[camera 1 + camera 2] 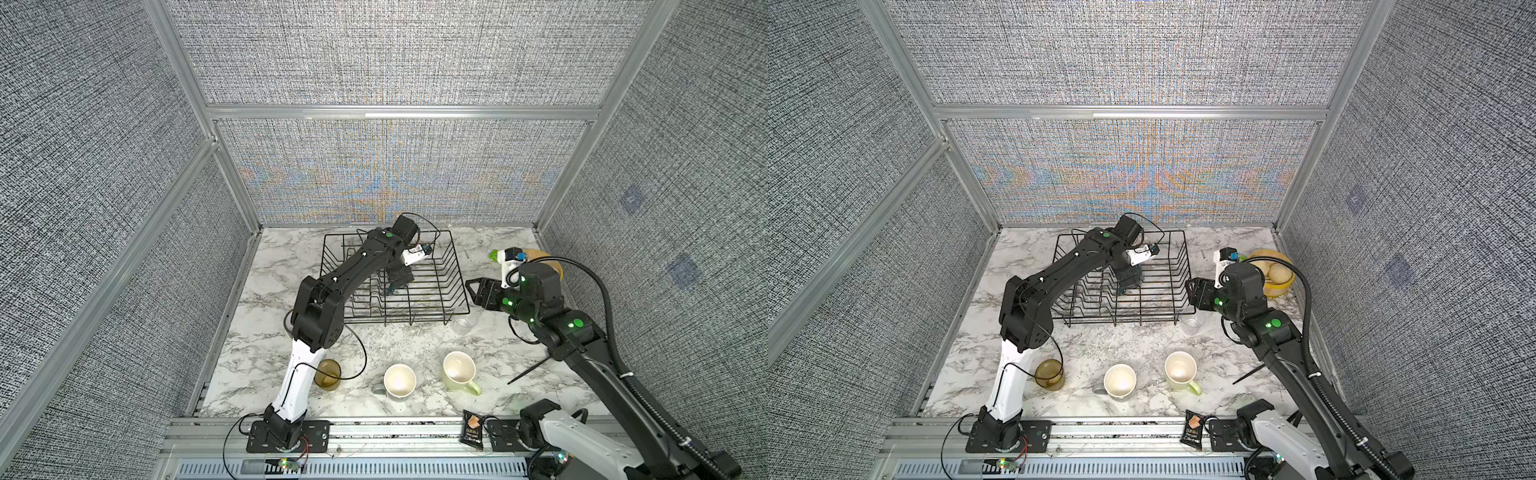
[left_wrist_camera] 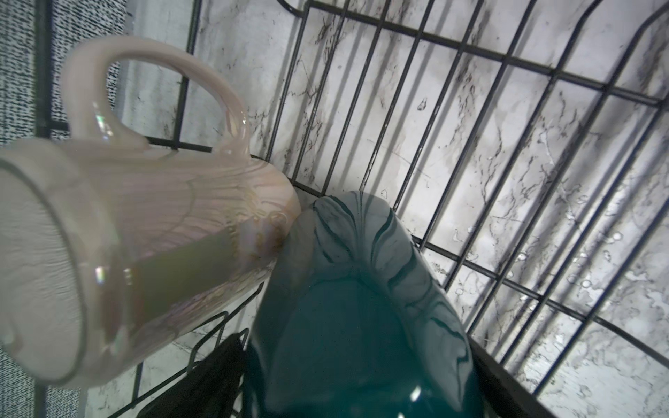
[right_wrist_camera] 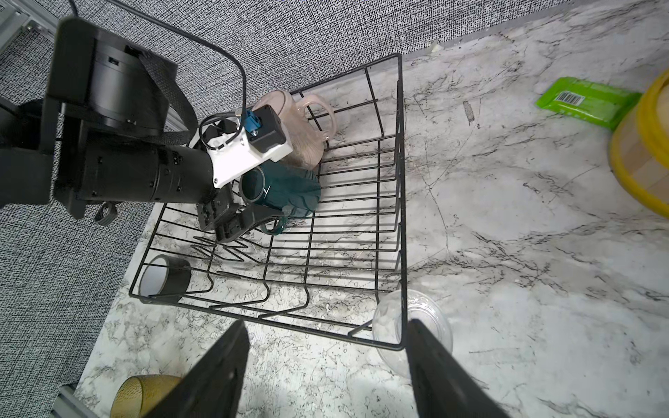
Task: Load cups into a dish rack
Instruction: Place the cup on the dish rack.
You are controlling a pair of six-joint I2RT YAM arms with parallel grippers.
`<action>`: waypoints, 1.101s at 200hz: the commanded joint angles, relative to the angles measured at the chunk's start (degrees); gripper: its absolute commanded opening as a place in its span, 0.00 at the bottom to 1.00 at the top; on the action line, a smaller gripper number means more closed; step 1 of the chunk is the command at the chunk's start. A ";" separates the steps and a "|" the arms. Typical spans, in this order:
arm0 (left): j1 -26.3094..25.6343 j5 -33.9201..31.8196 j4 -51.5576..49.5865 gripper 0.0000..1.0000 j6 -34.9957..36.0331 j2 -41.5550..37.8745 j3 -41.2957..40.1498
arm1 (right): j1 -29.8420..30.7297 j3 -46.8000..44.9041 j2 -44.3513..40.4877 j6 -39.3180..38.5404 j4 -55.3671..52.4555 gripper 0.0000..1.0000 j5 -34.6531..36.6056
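Along the tabletop's [image 1: 270,282] near edge three empty cups stand mouth up: the amber glass tumbler [image 1: 327,375] toward the near left corner, the grey mug [image 1: 399,381] midway, the pale green mug [image 1: 459,371] to its right. Bare marble separates them from the dish rack [image 3: 401,188]. The small clear glass [image 1: 463,325] stands just outside the rack's near right corner; the right gripper [image 3: 325,325] hovers near it by the rack's right side, jaws partly open, empty. A small dark grey cup [image 3: 164,278] sits in the rack's near left corner. The dark teal mug [image 3: 289,195] lies on its side, the left gripper [image 1: 400,277] straddling it with jaws spread; the tall pale pink mug [image 3: 306,148] lies touching it, against the rack's far side. The rack's right half is bare wire. A bare strip runs along the tabletop's left edge. At the far right corner a yellow bowl [image 1: 1284,283] holds bread rolls [image 1: 1277,272], a green packet [image 3: 586,101] beside it
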 commanded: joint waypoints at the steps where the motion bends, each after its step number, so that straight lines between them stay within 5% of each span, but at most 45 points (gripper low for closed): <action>1: 0.07 2.47 1.04 0.88 1.31 -1.65 -0.93 | -0.01 -0.69 -0.15 0.80 1.71 0.69 -0.60; 81: 1.08 4.98 2.70 0.88 0.19 -4.53 -4.12 | -0.01 -0.37 0.57 1.63 1.81 0.69 -1.54; 146: 2.09 9.66 11.34 0.92 -7.56 -17.18 -21.20 | -0.27 6.88 2.18 -8.88 -3.62 0.69 1.86; 178: 2.62 4.91 15.40 0.96 -11.12 -18.01 -25.65 | -0.36 8.79 2.24 -10.59 -4.33 0.69 2.22; 220: 4.08 12.53 20.12 0.93 -12.78 -18.28 -29.30 | -0.44 8.75 2.32 -10.91 -4.12 0.69 1.61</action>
